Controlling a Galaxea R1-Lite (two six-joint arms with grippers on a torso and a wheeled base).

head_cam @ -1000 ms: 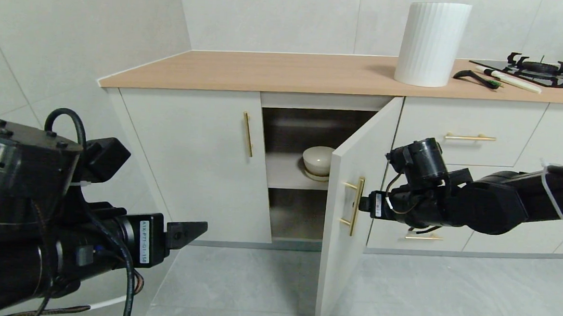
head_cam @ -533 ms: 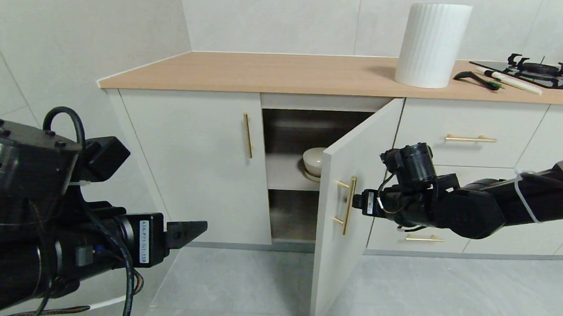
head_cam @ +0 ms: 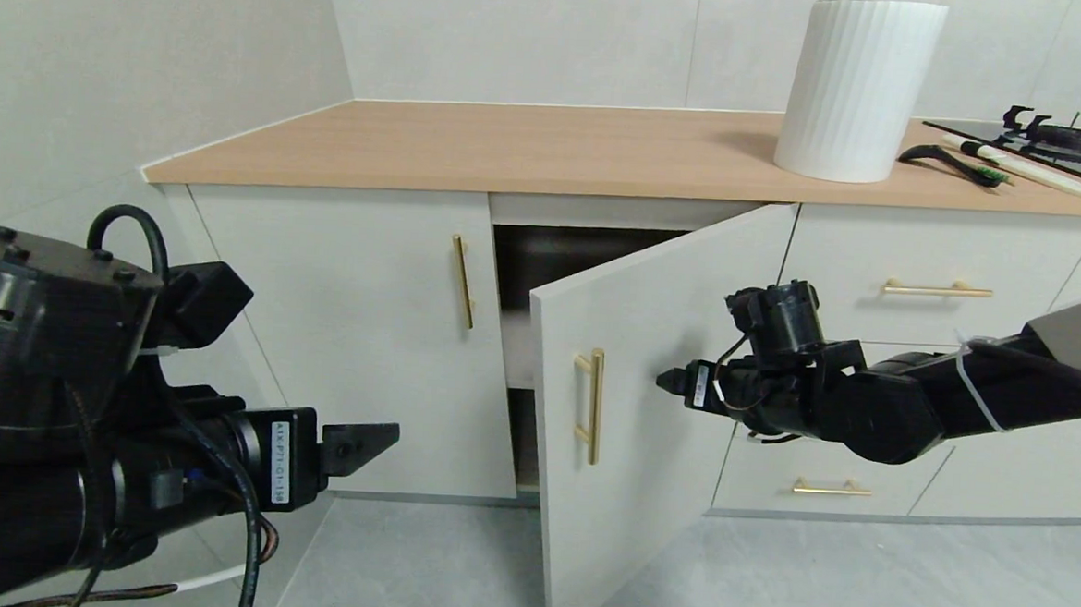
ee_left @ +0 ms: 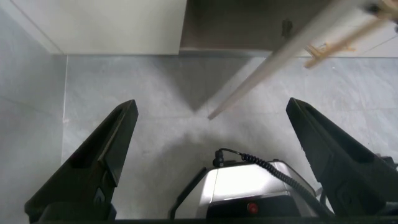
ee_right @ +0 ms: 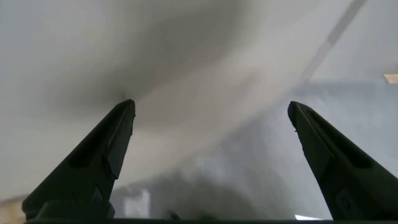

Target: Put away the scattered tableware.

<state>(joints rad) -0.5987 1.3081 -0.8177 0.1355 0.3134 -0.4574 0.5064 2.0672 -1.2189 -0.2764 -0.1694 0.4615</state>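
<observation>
White cabinet door (head_cam: 632, 327) with brass bar handle (head_cam: 591, 406) stands ajar under the wooden countertop (head_cam: 512, 149), with a narrow gap at its left edge. Right gripper (head_cam: 671, 382), fingers spread, meets the door's face; left gripper (ee_left: 211, 109), also spread, hangs over grey floor (head_cam: 766, 584).

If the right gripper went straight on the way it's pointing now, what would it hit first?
The right gripper would most likely meet the cabinet door on its outer face, beside its gold handle.
</observation>
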